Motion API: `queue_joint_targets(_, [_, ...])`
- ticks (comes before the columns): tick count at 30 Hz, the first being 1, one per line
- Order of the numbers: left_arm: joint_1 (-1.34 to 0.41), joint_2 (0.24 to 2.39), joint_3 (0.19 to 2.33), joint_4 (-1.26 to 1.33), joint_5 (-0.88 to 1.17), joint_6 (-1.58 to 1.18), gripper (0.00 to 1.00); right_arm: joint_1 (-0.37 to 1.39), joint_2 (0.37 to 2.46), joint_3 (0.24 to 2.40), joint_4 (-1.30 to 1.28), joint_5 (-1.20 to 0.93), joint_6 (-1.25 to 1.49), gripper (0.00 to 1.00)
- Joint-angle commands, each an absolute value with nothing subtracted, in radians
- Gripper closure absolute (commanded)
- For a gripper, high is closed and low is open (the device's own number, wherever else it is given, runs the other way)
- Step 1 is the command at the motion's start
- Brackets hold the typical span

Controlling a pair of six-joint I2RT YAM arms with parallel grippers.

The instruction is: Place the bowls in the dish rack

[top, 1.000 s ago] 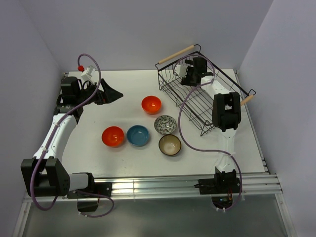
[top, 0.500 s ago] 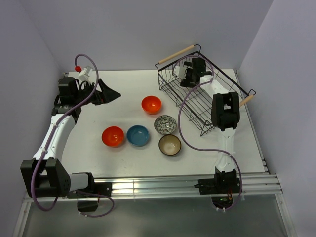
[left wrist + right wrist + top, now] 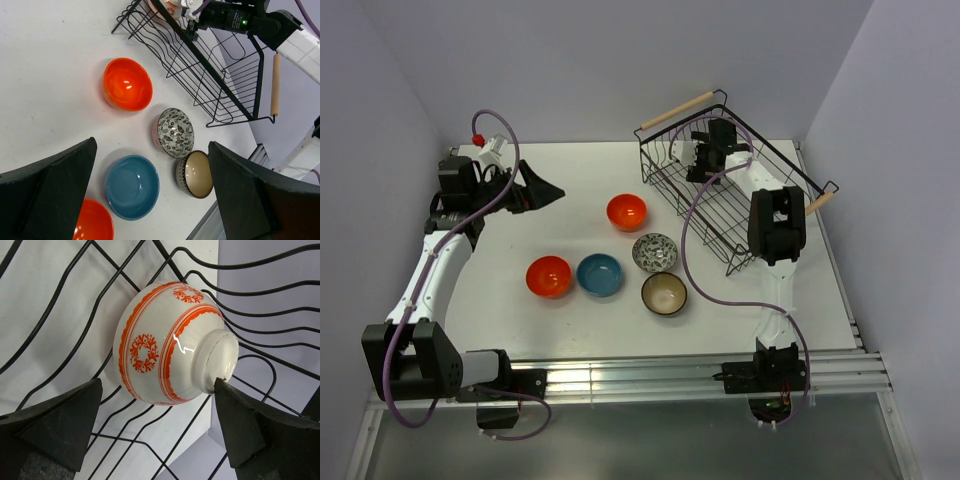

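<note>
Leaving five waiting on the table (image 3: 505, 305) at lower centre: brown bowl (image 3: 664, 293), blue bowl (image 3: 599, 275), orange bowl (image 3: 549, 276), grey patterned bowl (image 3: 655, 251), second orange bowl (image 3: 626, 211). Keeping the left gripper (image 3: 542, 190) spread wide and empty at middle left. Shifting the right gripper (image 3: 156, 389) slightly inside the dish rack (image 3: 717, 212) at upper right, fingers gaping around the orange-and-white bowl (image 3: 170, 345), tipped on its side on the wires. Judging it released: one loaded.
</note>
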State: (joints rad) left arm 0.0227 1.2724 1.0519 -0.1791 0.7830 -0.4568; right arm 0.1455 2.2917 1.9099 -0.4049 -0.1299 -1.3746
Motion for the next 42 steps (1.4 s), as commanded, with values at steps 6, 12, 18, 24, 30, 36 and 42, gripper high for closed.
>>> queue_joint_targets(6, [0.026,1.256,1.103,-0.176,0.805,-0.425,0.00,0.130,2.160,1.896,-0.425,-0.233,-1.301,0.00])
queue_joint_targets(12, [0.026,1.227,1.074,-0.169,0.799,-0.400,0.01,0.106,2.033,1.856,-0.399,-0.330,-1.157,0.00])
queue_joint_targets(18, [0.025,1.197,1.040,-0.204,0.790,-0.328,0.03,0.060,1.889,1.827,-0.371,-0.405,-0.941,0.00])
queue_joint_targets(24, [-0.020,1.183,1.034,-0.293,0.755,-0.206,0.05,-0.017,1.682,1.763,-0.341,-0.518,-0.619,0.00])
queue_joint_targets(30, [-0.139,1.227,1.057,-0.409,0.672,-0.052,0.09,-0.072,1.415,1.631,-0.403,-0.565,-0.396,0.00])
queue_joint_targets(36, [-0.280,1.348,1.097,-0.465,0.588,0.028,0.16,-0.087,1.183,1.439,-0.500,-0.600,-0.234,0.00])
queue_joint_targets(42, [-0.457,1.456,1.132,-0.331,0.390,-0.144,0.24,-0.098,1.026,1.307,-0.483,-0.580,-0.063,0.00])
